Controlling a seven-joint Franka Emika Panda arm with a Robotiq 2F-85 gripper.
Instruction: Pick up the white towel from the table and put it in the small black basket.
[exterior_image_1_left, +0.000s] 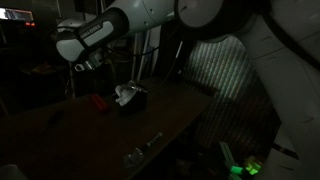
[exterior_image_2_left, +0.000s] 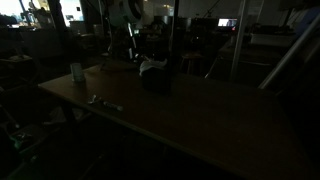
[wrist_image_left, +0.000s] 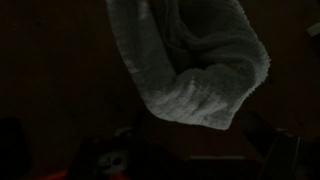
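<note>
Gripper (exterior_image_1_left: 88, 63) jaws are held apart, clamped on nothing. Fuzzy, rumpled white towel (wrist_image_left: 190, 70) is seen draped in the boxy small black basket (exterior_image_1_left: 137, 102) on the dark wooden table (exterior_image_1_left: 60, 125).

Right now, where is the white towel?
In both exterior views the white towel lies in the small black basket, with a red object on the table seen only in the first.

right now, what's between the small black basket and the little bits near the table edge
Nothing visible: bare table between the small black basket and the little bits, in both dim exterior views.
</note>
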